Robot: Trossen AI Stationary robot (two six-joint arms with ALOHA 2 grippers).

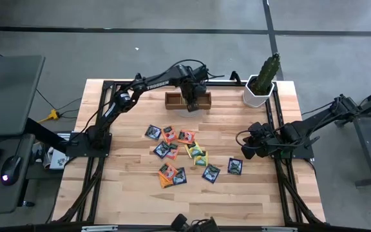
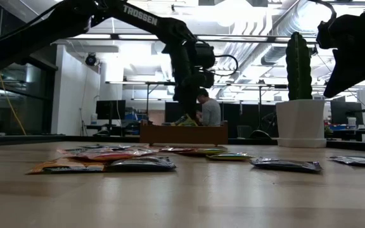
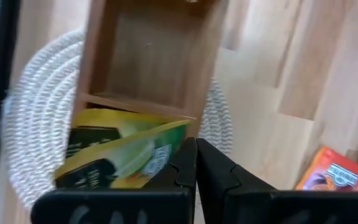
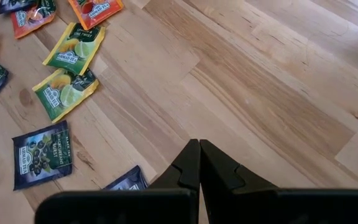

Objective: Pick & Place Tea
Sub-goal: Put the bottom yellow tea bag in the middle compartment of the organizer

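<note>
From overhead you see your left gripper (image 1: 194, 102) at the wooden tray (image 1: 172, 100), toward twelve o'clock on the table (image 1: 127, 200). Only its wrist camera shows you the fingers pressed together and empty, with yellow-green sachets (image 3: 120, 152) lying in the compartment beside them. The loose tea sachets (image 1: 182, 154) are scattered mid-table. At three o'clock, your right gripper (image 1: 247, 149) hangs closed, holding nothing; its wrist view gives you a dark blue sachet (image 4: 42, 154) nearby.

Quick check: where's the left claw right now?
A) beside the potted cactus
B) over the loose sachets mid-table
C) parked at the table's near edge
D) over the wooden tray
D: the left claw hangs shut over the tray, where yellow-green sachets lie.
</note>
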